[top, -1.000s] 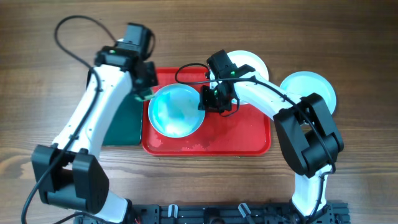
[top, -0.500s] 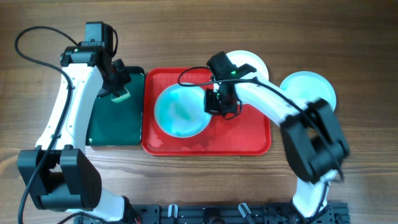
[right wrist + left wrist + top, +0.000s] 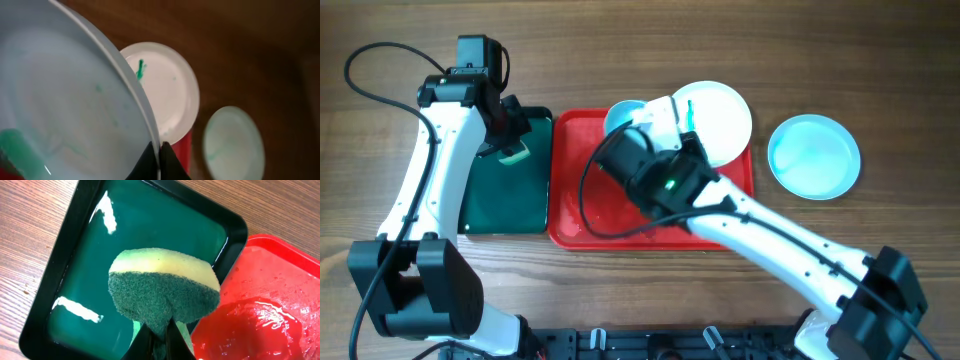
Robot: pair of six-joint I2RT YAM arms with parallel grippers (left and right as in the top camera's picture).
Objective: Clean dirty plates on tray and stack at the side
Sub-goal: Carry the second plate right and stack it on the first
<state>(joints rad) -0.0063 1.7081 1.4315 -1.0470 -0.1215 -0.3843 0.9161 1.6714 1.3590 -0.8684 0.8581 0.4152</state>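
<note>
My right gripper (image 3: 159, 152) is shut on the rim of a pale blue plate (image 3: 65, 100) with faint green traces and holds it tilted, high above the red tray (image 3: 650, 232). In the overhead view this plate (image 3: 623, 114) shows only partly behind the raised arm. A white plate (image 3: 718, 122) with a green smear rests on the red tray's far right corner. Another pale blue plate (image 3: 813, 157) lies on the table to the right. My left gripper (image 3: 160, 342) is shut on a yellow-green sponge (image 3: 165, 287) above the dark green tray (image 3: 505, 200).
The dark green tray (image 3: 150, 225) holds shiny liquid and sits against the red tray's left edge (image 3: 260, 305). The red tray's floor looks wet. My raised right arm (image 3: 750, 225) crosses over the red tray's front right.
My right arm has lifted the pale blue plate off the red tray and risen toward the camera. My left arm carried the sponge left to the green tray, then held still.
</note>
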